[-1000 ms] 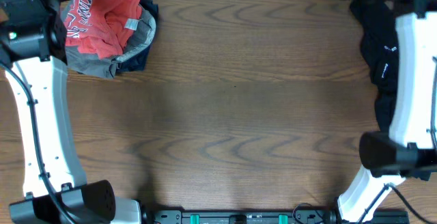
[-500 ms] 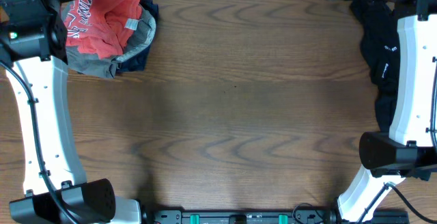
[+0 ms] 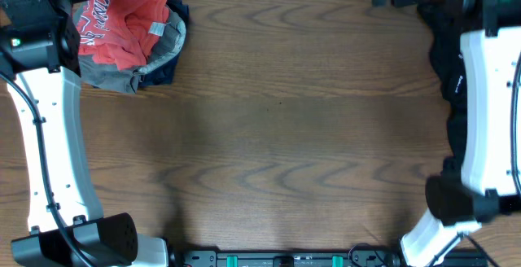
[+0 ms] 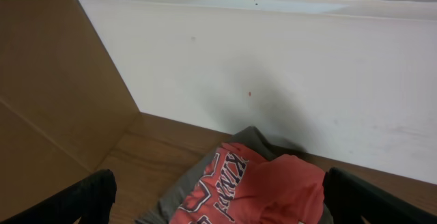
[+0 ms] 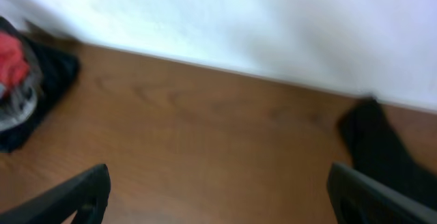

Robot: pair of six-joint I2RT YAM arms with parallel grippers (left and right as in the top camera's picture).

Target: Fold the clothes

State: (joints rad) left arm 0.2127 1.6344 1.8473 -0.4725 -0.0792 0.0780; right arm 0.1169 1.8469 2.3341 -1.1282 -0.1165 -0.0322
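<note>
Now your right gripper [image 5: 218, 193] is swinging left along the far edge of the brown wooden table [image 3: 277, 137], away from the crumpled black shirt [image 3: 450, 63], jaws apart. Your left gripper [image 4: 218, 198], jaws apart, is hovering over the coral-red lettered T-shirt [image 3: 122, 23] at the table's far-left corner; folding unstarted.

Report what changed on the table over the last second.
Only the right arm moved: its wrist end swung left along the far edge of the table. Nothing was grasped or released; the right claw is open and empty. The left arm, the coral-red T-shirt pile and the black shirt stayed put.
</note>
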